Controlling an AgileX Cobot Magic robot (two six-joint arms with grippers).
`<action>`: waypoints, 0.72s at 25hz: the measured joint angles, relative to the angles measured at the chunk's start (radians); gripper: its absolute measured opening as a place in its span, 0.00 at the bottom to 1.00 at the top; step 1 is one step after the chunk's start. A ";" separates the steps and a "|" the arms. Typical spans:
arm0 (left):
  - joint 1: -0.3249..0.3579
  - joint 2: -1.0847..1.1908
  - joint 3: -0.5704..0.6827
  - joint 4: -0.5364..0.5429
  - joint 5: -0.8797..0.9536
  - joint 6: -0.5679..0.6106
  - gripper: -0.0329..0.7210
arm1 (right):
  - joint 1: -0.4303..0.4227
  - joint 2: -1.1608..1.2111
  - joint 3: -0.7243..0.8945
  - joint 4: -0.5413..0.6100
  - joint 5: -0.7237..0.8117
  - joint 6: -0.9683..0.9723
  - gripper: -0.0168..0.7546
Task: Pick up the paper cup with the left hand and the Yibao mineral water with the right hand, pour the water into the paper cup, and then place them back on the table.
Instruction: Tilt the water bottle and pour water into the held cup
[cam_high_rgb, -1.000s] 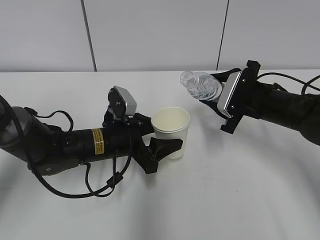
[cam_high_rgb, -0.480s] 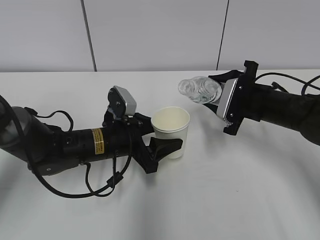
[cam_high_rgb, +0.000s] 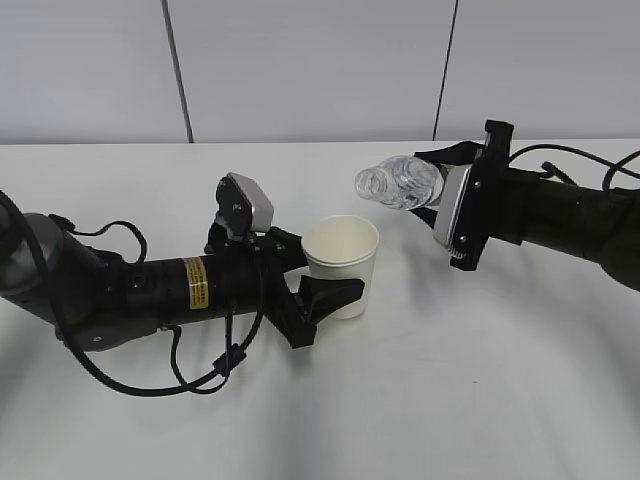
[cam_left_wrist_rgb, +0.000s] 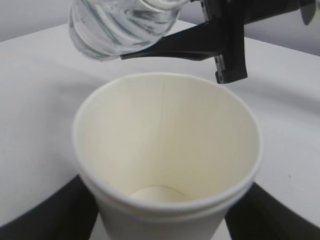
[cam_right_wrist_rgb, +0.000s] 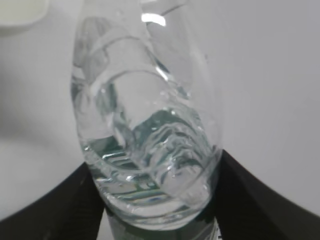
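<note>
Table, white and matte, lies under both arms. The left hand reaches in low, its fingers clasping the paper cup, which stands upright and open. The right hand grips the water bottle, tipped nearly level, mouth toward the cup and above it to the right.

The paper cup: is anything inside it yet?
The paper cup looks empty: its cream walls and part of its bottom show no water. The near rim hides the rest of the bottom. The bottle hangs tilted beside it.
</note>
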 joint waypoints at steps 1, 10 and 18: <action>0.000 0.000 0.000 0.000 0.000 0.000 0.65 | 0.000 0.000 0.000 0.000 0.000 -0.006 0.61; -0.002 0.000 -0.019 -0.001 0.003 0.000 0.65 | 0.000 0.000 0.000 0.000 0.000 -0.036 0.60; -0.017 0.000 -0.021 -0.004 0.005 0.000 0.65 | 0.000 0.000 0.000 0.020 0.000 -0.096 0.60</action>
